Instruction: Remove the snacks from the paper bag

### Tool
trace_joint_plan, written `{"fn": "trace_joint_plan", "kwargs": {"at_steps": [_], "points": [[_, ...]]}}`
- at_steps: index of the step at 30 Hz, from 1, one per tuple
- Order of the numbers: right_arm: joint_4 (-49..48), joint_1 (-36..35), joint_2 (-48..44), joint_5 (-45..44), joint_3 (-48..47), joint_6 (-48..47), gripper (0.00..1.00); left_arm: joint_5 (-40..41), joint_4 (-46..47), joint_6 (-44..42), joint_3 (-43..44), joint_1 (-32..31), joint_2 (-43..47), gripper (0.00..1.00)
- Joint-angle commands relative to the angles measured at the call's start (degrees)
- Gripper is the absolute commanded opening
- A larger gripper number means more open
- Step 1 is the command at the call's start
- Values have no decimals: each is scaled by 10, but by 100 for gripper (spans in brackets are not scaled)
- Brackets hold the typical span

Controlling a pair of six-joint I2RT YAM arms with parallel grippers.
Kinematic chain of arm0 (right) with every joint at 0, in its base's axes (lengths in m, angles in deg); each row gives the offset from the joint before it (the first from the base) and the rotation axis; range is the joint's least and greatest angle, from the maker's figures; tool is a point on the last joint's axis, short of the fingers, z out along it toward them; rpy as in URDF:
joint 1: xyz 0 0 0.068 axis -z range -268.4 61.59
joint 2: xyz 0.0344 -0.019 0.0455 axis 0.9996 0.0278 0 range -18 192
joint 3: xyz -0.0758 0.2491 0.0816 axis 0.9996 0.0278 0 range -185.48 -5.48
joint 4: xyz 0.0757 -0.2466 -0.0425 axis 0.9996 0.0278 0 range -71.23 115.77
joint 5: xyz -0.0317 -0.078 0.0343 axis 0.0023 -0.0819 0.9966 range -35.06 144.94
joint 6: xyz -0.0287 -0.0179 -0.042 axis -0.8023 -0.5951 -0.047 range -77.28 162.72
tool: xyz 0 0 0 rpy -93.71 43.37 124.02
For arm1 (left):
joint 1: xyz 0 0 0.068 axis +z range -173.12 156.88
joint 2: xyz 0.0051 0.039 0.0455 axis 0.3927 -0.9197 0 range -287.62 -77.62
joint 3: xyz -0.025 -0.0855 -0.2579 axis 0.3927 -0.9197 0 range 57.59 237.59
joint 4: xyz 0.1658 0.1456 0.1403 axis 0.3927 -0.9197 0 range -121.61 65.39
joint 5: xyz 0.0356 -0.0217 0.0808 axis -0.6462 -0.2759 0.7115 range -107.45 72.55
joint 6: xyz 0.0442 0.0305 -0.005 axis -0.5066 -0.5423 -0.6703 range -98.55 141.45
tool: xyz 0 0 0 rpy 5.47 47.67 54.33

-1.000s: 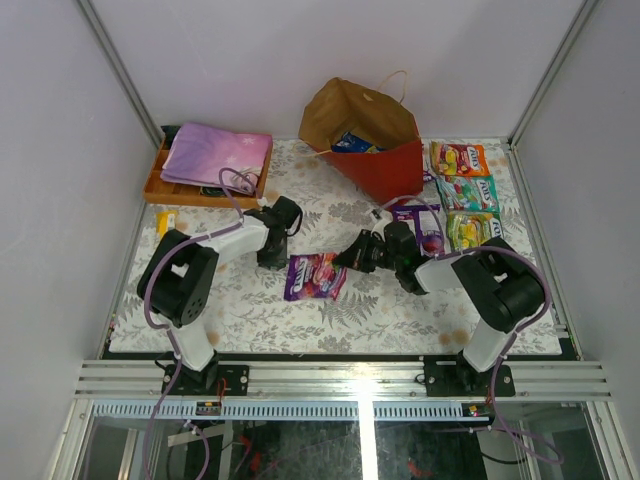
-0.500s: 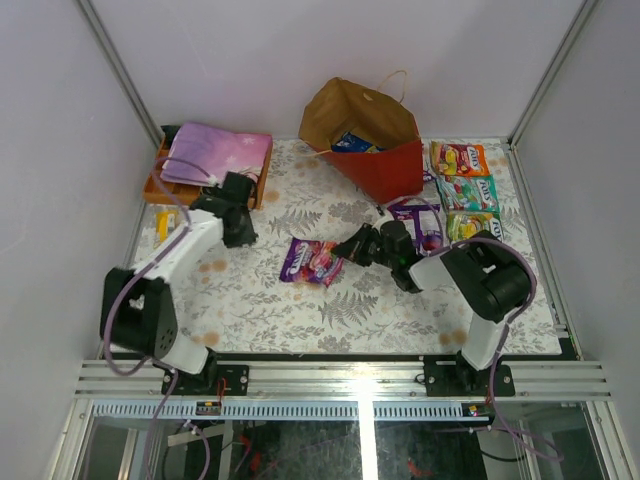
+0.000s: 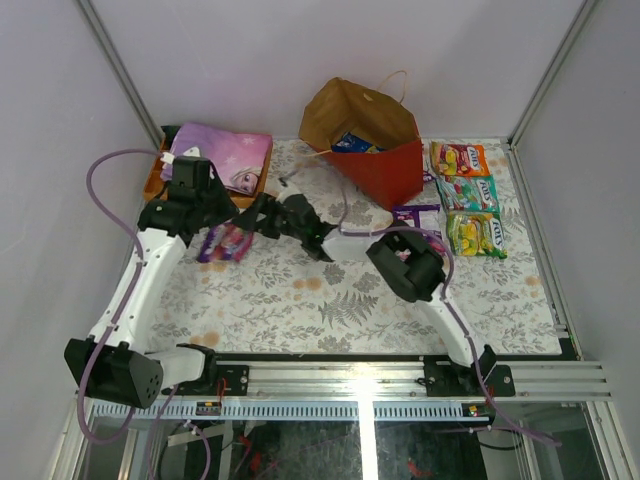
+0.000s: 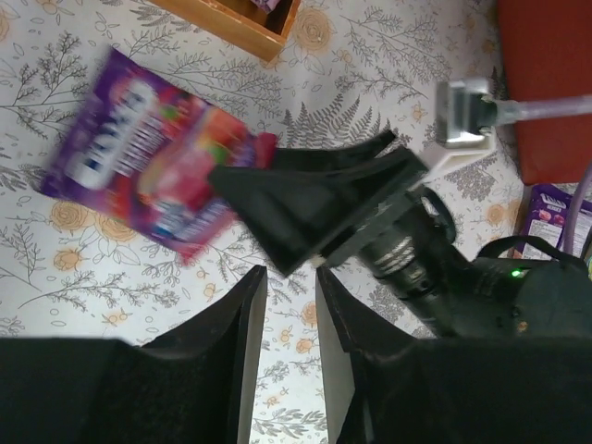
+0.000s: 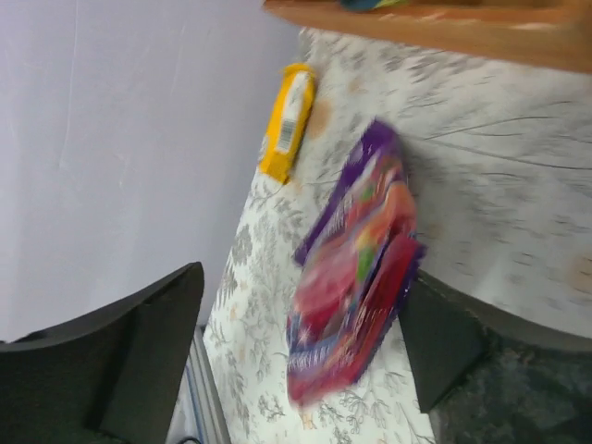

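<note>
While the paper bag [image 3: 385,170] stands at the back of the flowered table [image 3: 300,300] with a blue packet [image 3: 352,143] showing in its brown mouth, both arms stretch well to the left of it. A purple packet [image 3: 225,242] is falling toward the table far left of the bag, just in front of the orange tray [image 3: 155,185] and near the table's left edge.

The right gripper [image 5: 301,296] has its jaws wide apart, one on either side of that packet and clamped on nothing. Its own camera shows the packet blurred, and I cannot tell whether a finger touches it. The left gripper [image 4: 289,277] hovers over the same spot, its fingers [image 4: 231,324] drawn close with only a narrow slit of table showing between them, holding nothing.

A wide stretch of flowered surface runs from the bag's front to the near edge. To the right of the bag an orange pack [image 3: 458,158], a green pack [image 3: 468,192] and a yellow pack [image 3: 475,232] lie in a column along the right edge. A second purple packet [image 3: 415,213] sits just in front of the bag's red wall.

Only the right wrist view shows a small yellow wrapper [image 5: 289,120] by the left edge, where the overhead view has the left arm across it. Only the left wrist view shows the slit between its fingers, and only the overhead view looks into the bag
</note>
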Motion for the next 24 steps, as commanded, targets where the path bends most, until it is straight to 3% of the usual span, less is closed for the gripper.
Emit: {"fn": "trace_joint_plan", "kwargs": {"at_steps": [1, 8, 15, 20, 24], "points": [[54, -33, 3, -2, -82, -40, 100, -2, -22, 3, 9, 7, 16, 28], [17, 9, -190, -74, 165, -99, 100, -20, 15, 11, -57, 8, 10, 28], [43, 32, -418, -148, 374, -179, 99, -61, 45, 12, -91, 7, 7, 27], [93, 33, -628, -281, 502, -239, 99, -102, 73, 3, -127, 3, 21, 34], [149, 34, -742, -382, 536, -302, 99, -130, 107, 5, -166, -7, 31, 39]]}}
